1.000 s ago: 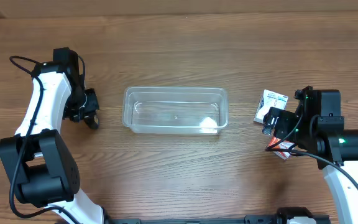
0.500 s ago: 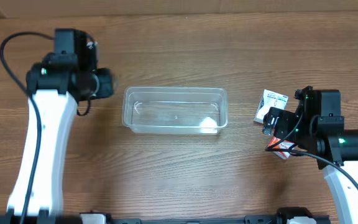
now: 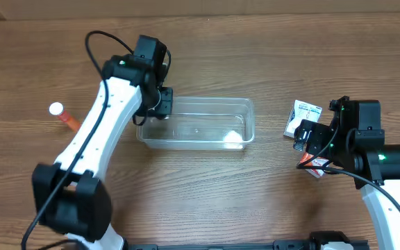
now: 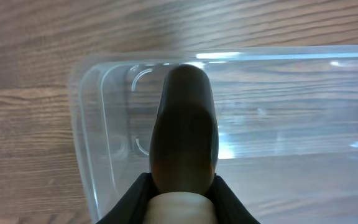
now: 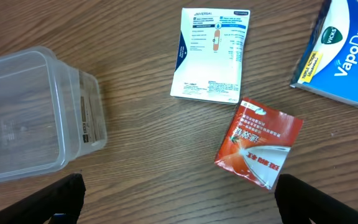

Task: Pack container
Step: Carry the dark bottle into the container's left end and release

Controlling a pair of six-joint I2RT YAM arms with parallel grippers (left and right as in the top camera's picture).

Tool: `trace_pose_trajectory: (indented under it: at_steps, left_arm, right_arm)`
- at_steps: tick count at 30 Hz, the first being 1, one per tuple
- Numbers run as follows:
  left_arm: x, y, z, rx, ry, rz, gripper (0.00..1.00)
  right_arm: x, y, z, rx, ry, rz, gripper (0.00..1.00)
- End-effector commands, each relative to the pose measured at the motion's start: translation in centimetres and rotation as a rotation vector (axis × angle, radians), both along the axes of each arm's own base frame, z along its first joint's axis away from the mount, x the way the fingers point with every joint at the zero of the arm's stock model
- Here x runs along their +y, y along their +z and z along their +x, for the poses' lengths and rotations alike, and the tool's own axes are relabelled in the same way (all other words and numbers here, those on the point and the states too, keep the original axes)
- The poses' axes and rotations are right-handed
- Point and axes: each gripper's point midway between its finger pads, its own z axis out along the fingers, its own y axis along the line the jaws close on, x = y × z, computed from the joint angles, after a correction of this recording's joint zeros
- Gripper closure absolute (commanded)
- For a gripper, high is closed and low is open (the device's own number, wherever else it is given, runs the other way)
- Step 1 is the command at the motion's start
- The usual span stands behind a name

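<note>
The clear plastic container lies in the middle of the table and holds no items that I can see. My left gripper is shut on a dark brown bottle with a cream cap. It holds the bottle over the container's left end. My right gripper is open and empty, hovering over the table right of the container. In the right wrist view, its fingers are spread wide, with the container's right end at the left.
An orange tube with a white cap lies at the far left. A white packet, a red sachet and a blue VapoDrops box lie near my right gripper.
My left arm has swung from the far left to the container's left end, carrying the dark bottle. The orange tube now shows at the left. The right arm has not moved.
</note>
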Motion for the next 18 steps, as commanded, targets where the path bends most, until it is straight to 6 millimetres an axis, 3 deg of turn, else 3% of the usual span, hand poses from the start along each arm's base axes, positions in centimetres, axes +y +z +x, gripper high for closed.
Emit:
trace_pose_trajectory:
  at_steps: [1, 13, 15, 18]
  left_arm:
    - [1.5, -1.3, 0.8, 0.007, 0.061, 0.075, 0.96]
    - [2.7, -4.6, 0.7, 0.085, 0.144, 0.139, 0.94]
    - [2.8, -4.9, 0.6, 0.096, 0.143, 0.142, 0.85]
    - [2.8, -5.0, 0.6, 0.096, 0.143, 0.142, 0.59]
  right_arm:
    - [-0.1, 1.2, 0.4, -0.035, -0.008, 0.004, 0.00]
    - [-0.1, 1.2, 0.4, -0.035, -0.007, 0.003, 0.00]
    - [-0.1, 1.2, 0.4, -0.035, -0.007, 0.003, 0.00]
    - [-0.1, 1.2, 0.4, -0.035, -0.007, 0.004, 0.00]
